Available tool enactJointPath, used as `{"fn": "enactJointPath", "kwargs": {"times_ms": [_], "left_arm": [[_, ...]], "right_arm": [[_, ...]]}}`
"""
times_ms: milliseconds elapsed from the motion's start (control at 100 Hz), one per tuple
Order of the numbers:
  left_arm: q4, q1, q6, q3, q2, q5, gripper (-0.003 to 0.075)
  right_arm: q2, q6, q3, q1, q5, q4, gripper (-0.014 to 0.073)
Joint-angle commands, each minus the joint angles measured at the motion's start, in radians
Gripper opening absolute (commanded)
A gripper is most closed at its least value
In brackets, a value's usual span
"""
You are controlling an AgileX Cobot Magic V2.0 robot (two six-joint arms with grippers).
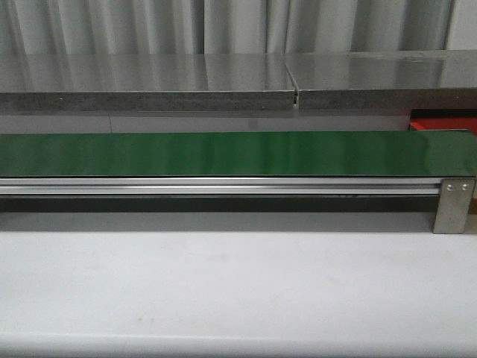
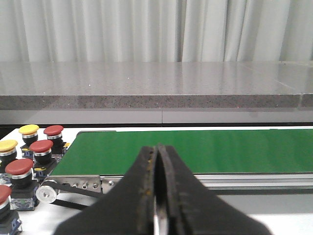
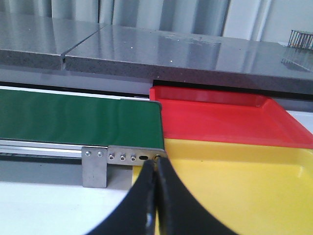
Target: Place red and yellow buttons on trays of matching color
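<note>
Several red buttons (image 2: 41, 146) and yellow buttons (image 2: 29, 129) stand in a cluster on the white table beside the near end of the green conveyor belt (image 2: 195, 149), in the left wrist view. My left gripper (image 2: 157, 149) is shut and empty, hovering in front of the belt. In the right wrist view, a red tray (image 3: 220, 120) and a yellow tray (image 3: 234, 181) lie side by side past the belt's other end. My right gripper (image 3: 156, 164) is shut and empty, at the yellow tray's near edge. Neither gripper shows in the front view.
The green belt (image 1: 223, 153) runs across the front view on a metal rail (image 1: 223, 186) with a bracket (image 1: 453, 205) at its right end. A grey stone ledge (image 1: 149, 82) and curtains lie behind. The white table (image 1: 223, 291) spreads in front.
</note>
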Motion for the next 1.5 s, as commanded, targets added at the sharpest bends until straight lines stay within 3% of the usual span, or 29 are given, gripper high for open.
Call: {"fn": "enactJointPath", "kwargs": {"times_ms": [0,390,520,920,1160,1410,1490], "left_arm": [[-0.009,0.002,-0.011,0.026,-0.033,-0.079,-0.002],[-0.009,0.002,-0.011,-0.036,-0.025,-0.106,-0.002],[-0.009,0.002,-0.011,-0.125,0.042,-0.035,-0.002],[-0.055,0.002,-0.011,-0.532,0.605,0.312,-0.002],[-0.092,0.002,-0.011,-0.697,0.866,0.391,-0.002],[-0.084,0.002,-0.011,-0.722,1.023,0.406,-0.0018],[-0.078,0.002,-0.011,-0.722,1.042,0.418,0.0043]], "right_arm": [[0.014,0.0,-0.022,-0.004,-0.081,-0.007,-0.0118],[0.014,0.0,-0.022,-0.004,-0.081,-0.007,-0.0118],[0.014,0.0,-0.022,-0.004,-0.081,-0.007,-0.0118],[0.014,0.0,-0.022,-0.004,-0.081,-0.007,-0.0118],[0.014,0.0,-0.022,-0.004,-0.081,-0.007,-0.0118],[0.014,0.0,-0.022,-0.004,-0.081,-0.007,-0.0118],[0.014,0.0,-0.022,-0.004,-0.081,-0.007,-0.0118]]}}
